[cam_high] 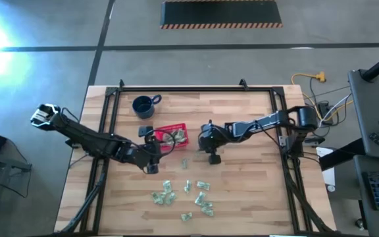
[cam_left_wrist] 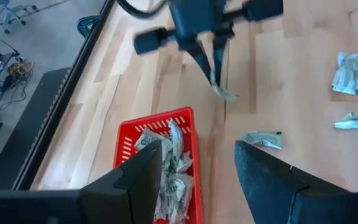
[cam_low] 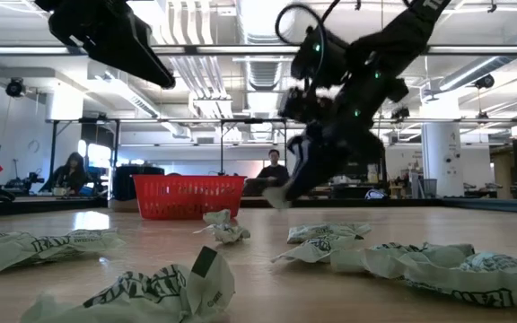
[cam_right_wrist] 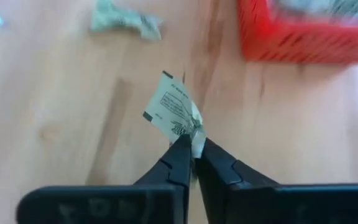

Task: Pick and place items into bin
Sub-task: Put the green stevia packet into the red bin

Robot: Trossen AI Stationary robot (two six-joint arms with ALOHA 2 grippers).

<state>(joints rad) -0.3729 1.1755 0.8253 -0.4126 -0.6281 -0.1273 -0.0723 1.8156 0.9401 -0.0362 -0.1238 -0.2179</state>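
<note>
The red basket (cam_high: 170, 136) stands mid-table with several pale green-and-white wrapped pieces (cam_left_wrist: 169, 165) inside. More pieces (cam_high: 183, 194) lie scattered on the wood toward the near edge, and one (cam_left_wrist: 261, 138) lies near the basket. My right gripper (cam_right_wrist: 194, 146) is just right of the basket, shut on one wrapped piece (cam_right_wrist: 174, 111); it also shows in the low view (cam_low: 285, 193). My left gripper (cam_left_wrist: 199, 149) hovers open over the basket's near end, holding nothing. My right gripper pinches one edge of the wrapped piece (cam_right_wrist: 196, 134) between its two fingertips. The fingers slant down from the table's right side. The piece sticks out past the fingertips and hangs clear of the table (cam_low: 276, 199).
A dark blue mug (cam_high: 143, 105) stands behind the basket toward the far left. A black frame (cam_high: 196, 89) runs round the tabletop. Bare wood lies right of the basket and the right gripper.
</note>
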